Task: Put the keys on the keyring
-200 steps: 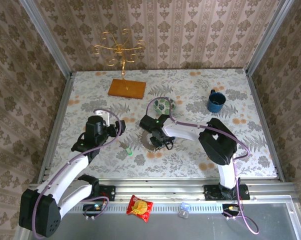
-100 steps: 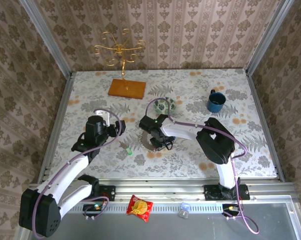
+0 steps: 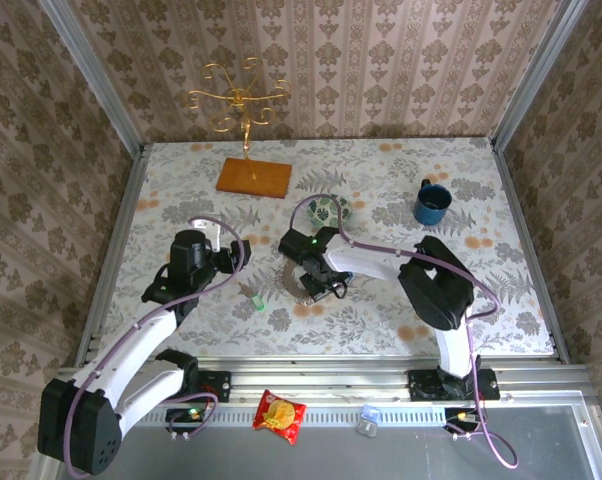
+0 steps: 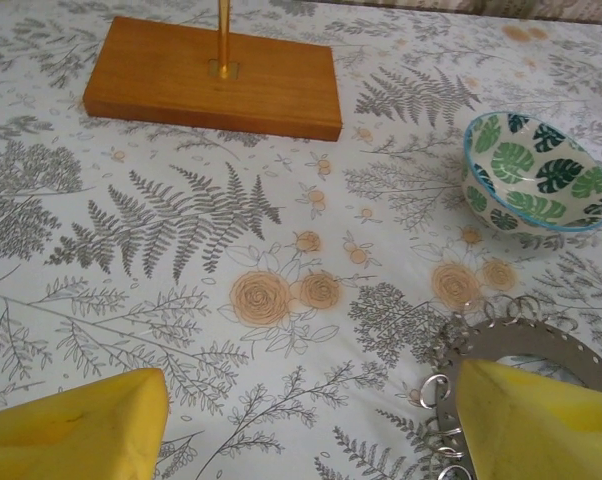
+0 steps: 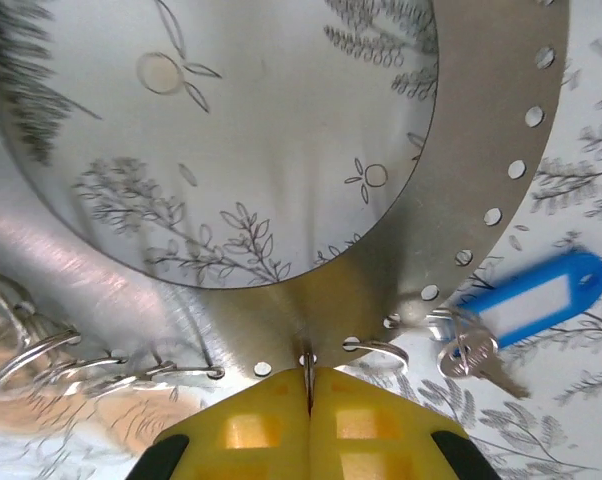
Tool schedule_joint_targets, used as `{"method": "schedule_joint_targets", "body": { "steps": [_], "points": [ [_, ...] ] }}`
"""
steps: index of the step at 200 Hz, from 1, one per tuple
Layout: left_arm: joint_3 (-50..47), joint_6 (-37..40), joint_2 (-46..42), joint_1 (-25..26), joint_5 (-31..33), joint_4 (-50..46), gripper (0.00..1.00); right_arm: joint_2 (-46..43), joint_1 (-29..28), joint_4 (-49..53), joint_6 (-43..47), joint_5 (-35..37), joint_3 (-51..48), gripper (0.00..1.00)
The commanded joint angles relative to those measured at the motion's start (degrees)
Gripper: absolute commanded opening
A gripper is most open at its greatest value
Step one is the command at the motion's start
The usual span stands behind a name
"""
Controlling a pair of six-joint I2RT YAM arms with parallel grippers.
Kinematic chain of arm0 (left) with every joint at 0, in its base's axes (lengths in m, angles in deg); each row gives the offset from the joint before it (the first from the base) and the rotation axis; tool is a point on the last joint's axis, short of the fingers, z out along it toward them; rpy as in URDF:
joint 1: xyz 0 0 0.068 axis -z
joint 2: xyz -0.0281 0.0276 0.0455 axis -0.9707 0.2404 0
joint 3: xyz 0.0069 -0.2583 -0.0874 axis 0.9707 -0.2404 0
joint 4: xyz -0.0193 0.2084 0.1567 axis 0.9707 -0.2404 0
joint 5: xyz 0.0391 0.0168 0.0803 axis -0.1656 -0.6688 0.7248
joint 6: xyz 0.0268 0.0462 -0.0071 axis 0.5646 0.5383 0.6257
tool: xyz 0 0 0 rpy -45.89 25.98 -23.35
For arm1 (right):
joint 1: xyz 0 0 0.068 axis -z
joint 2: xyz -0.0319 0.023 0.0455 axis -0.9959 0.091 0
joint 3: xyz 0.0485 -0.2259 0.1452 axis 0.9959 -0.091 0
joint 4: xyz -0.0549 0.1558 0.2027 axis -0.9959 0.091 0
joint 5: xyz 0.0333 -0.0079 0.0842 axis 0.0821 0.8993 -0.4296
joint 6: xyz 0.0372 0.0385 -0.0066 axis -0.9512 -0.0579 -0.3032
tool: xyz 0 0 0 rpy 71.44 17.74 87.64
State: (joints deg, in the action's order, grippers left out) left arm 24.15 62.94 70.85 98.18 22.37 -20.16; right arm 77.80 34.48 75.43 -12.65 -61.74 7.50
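The right end effector [image 5: 309,392] is closed, pinching a small wire loop on the rim of the keyring [image 5: 486,130] — the blue key [image 5: 529,308] sits on a small loop at that rim, just beside the grip. The left end effector [image 4: 311,405] stands open near the ring. The green key [image 3: 255,298] lies on the tabletop [image 3: 401,320] between the 2 arms.

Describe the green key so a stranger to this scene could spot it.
On the fern-patterned table, find the large grey keyring near the middle. Just left of it, lying alone on the cloth, is the green key. Its green head sets it apart from the blue key at the keyring's rim.
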Motion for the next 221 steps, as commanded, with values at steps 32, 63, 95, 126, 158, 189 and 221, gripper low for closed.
{"method": "schedule_joint_targets", "body": {
  "steps": [32,63,95,126,158,189,221],
  "points": [
    [3.83,8.8,-1.37,1.31,-9.22,3.41,0.7,-15.58,-0.24,-6.79,15.29,0.97,-4.07,0.0],
    [3.77,16.11,-1.24,3.03,-16.98,7.05,0.62,-20.23,1.9,-11.46,23.52,-4.3,-5.76,0.0],
    [2.44,26.23,-1.49,3.69,-30.52,9.57,0.57,-23.17,5.15,-13.29,28.11,-12.98,-6.47,0.0],
    [1.75,33.54,0.84,7.63,-37.47,10.0,0.45,-26.76,6.59,-14.36,34.47,-19.79,-8.64,0.0],
    [0.47,35.35,5.11,10.17,-43.13,15.99,0.37,-30.47,6.65,-14.77,41.28,-25.34,-11.15,0.0],
    [0.0,36.11,9.55,12.25,-46.43,19.47,0.34,-31.0,6.67,-13.03,43.98,-27.51,-10.6,0.0],
    [-1.56,35.77,12.63,13.75,-47.7,23.6,0.33,-30.06,6.67,-11.05,45.13,-28.76,-9.55,0.0]
  ]
}}
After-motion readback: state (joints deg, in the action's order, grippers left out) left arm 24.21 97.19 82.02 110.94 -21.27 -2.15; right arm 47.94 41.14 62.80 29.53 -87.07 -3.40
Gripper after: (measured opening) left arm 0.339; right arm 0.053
